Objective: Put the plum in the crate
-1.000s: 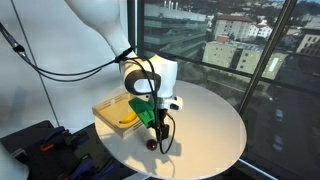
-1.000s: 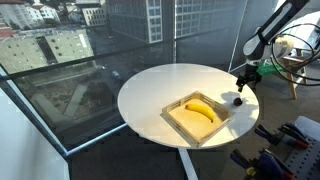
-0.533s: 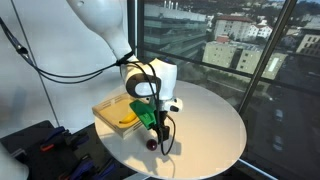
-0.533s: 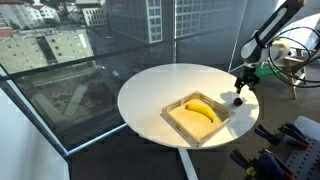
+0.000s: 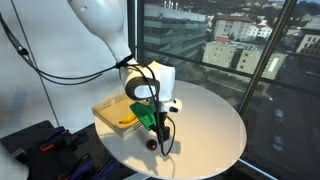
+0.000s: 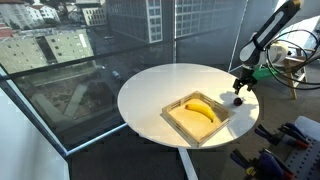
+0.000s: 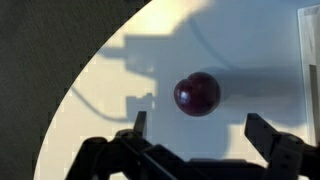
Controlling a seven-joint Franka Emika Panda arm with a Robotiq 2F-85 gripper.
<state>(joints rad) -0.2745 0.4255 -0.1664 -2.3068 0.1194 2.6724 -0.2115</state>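
Two fingers spread wide and nothing between them: that's the gripper [image 5: 158, 140] in an exterior view. It hangs low over the near edge of the round white table [image 5: 215, 120]. The plum [image 5: 152, 143] sits on the tabletop right by the fingertips, and from this angle I can't tell whether they touch. The crate [image 5: 105, 110] lies just behind the arm, with a yellow banana [image 5: 128, 121] inside it.

Now an exterior view from across the table. The gripper [image 6: 239, 86] points down near the table's [image 6: 160, 85] rim. The plum [image 6: 237, 99] is a dark dot directly beneath it, outside the crate [image 6: 178, 122] and apart from its nearest corner. The banana [image 6: 200, 109] lies diagonally in the crate.

Wrist view, and here's the close look. The plum [image 7: 197, 94], glossy dark red, rests on the white surface. It is centred between the two fingertips [image 7: 140, 122] and a little ahead of them. The jaws stand fully apart with a clear gap on each side of the fruit. Nothing is held.
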